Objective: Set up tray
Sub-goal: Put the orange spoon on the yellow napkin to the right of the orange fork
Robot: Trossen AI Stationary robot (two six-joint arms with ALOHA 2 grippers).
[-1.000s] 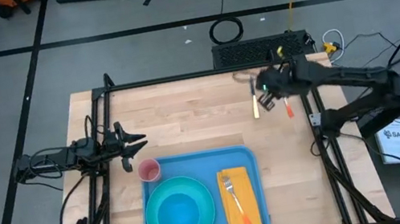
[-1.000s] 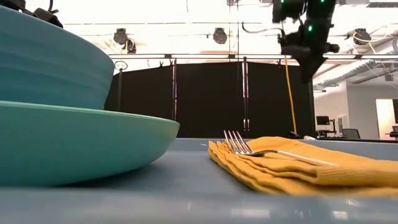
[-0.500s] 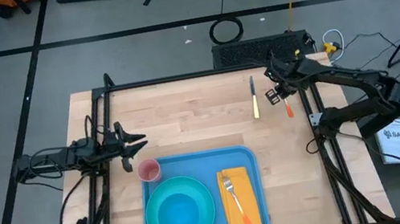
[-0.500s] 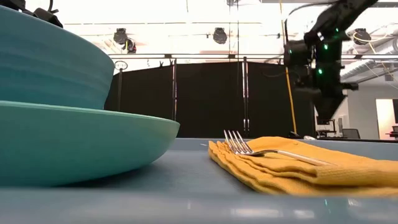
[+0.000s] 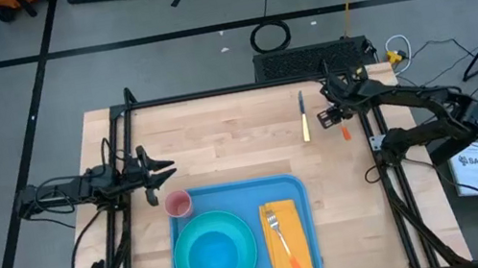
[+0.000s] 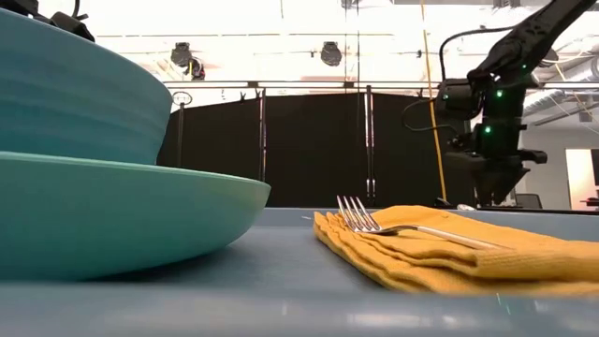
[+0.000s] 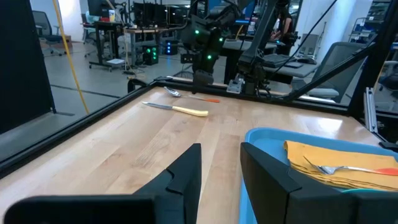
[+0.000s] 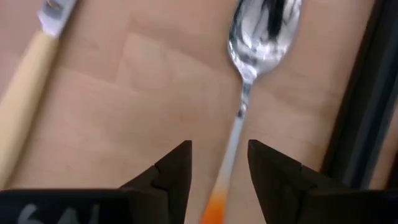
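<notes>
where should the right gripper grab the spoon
Take the spoon on its thin metal neck, just above the orange handle end, coming straight down. It lies flat on the table near the right rail, and the right gripper, open, already straddles that stem; the bowl is too wide.

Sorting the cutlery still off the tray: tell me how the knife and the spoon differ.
The knife has a pale cream handle; the spoon has an orange one. The knife lies clear of both arms; the spoon lies right under the right gripper, between its open jaws. Both lie flat on the wooden table, outside the tray.
</notes>
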